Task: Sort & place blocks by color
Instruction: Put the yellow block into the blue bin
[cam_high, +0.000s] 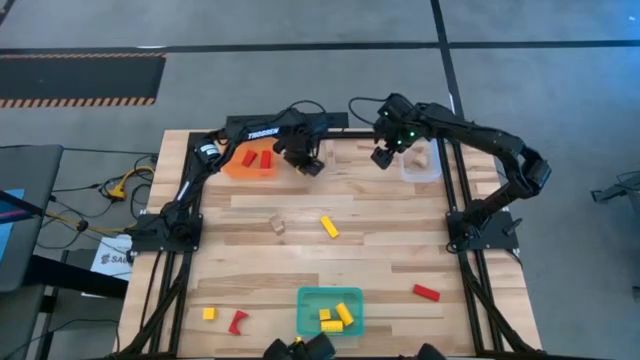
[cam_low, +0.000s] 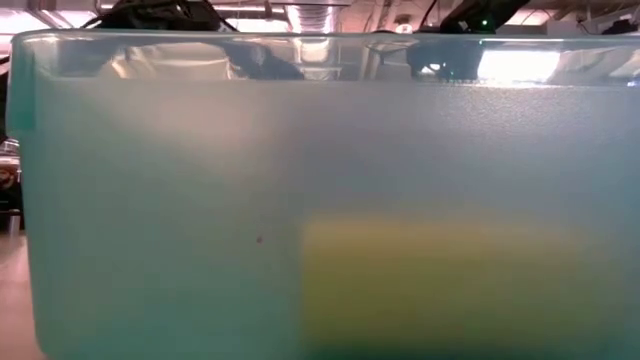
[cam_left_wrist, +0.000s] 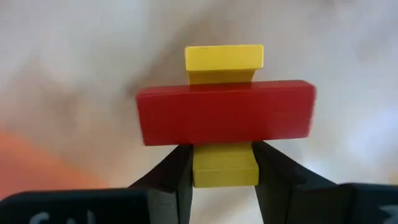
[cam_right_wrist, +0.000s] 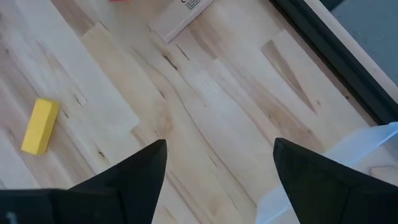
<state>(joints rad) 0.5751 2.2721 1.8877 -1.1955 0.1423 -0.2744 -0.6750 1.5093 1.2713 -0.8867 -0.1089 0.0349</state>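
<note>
My left gripper (cam_high: 303, 160) hovers at the far edge, just right of the orange tray (cam_high: 250, 162), which holds red blocks (cam_high: 258, 157). It is shut on a yellow block (cam_left_wrist: 225, 168) with a red block (cam_left_wrist: 225, 115) lying across it. My right gripper (cam_high: 384, 155) is open above bare table (cam_right_wrist: 217, 155), left of the clear tray (cam_high: 421, 162). Loose on the table lie a wood block (cam_high: 277, 225), a yellow block (cam_high: 328, 227), a red block (cam_high: 426, 292), and another yellow (cam_high: 208, 313) and another red (cam_high: 237, 322). My left gripper pinches the yellow block's near end (cam_left_wrist: 225, 174) between its two fingers (cam_left_wrist: 177, 180), with the block running lengthwise out past the fingertips. The red block sits crosswise on it just beyond the fingertips; whether the fingers touch it, I cannot tell. Both are lifted clear of the table.
The teal tray (cam_high: 330, 310) at the near edge holds yellow blocks (cam_high: 338, 315), and its wall (cam_low: 320, 200) fills the low view. A pale block lies in the clear tray (cam_high: 421, 157). The right wrist view shows the yellow block (cam_right_wrist: 40, 126) and the wood block (cam_right_wrist: 180, 18).
</note>
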